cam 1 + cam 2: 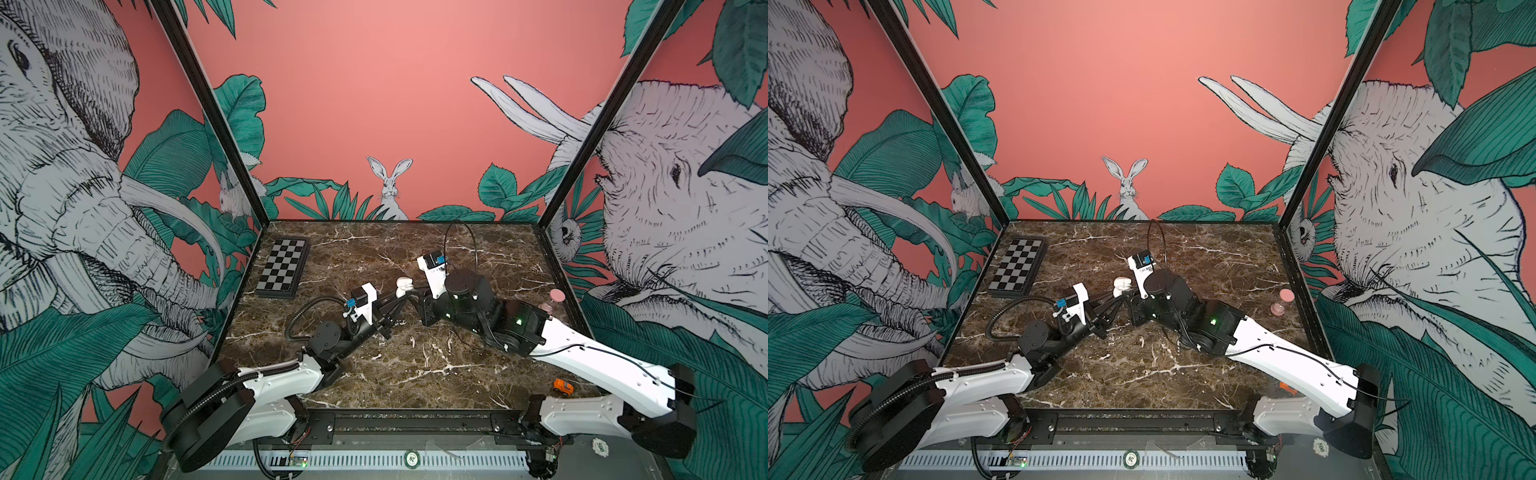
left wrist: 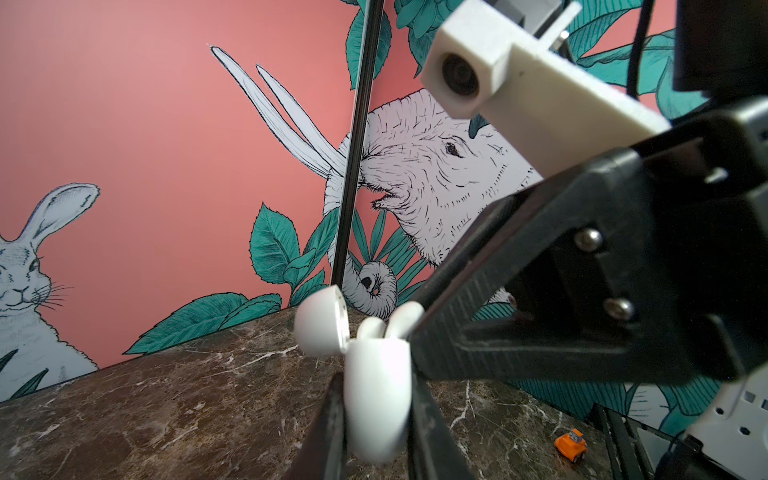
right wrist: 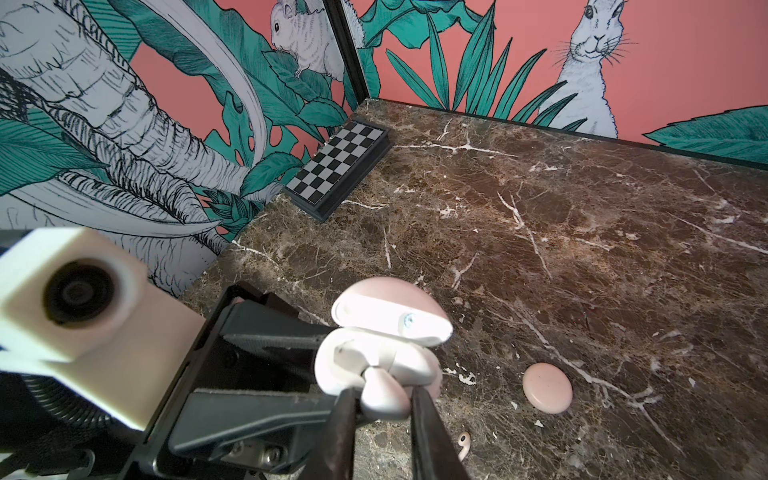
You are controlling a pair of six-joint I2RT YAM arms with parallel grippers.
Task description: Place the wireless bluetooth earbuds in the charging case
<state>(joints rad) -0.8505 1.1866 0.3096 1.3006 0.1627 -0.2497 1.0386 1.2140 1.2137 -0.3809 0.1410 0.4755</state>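
Top views: noted glossy white charging case (image 1: 404,286) held up over the middle of the veined marble counter (image 1: 415,374) by left gripper (image 1: 399,299), met from the right by right gripper (image 1: 413,293).

Left wrist: confirmed left fingers (image 2: 332,419) narrow, clamped on the smooth rounded case body; lid (image 2: 320,328) hinged open.

Right wrist: confirmed right fingers (image 3: 424,415) narrow, pinching one earbud (image 3: 382,395) at the case mouth, apparently not seated. Spotted second earbud (image 3: 463,444) lying on the counter, near a matte pink puck (image 3: 546,392).

Line stem up with socket, press straight in, keep case steady. Slick plastic; expect slipping.
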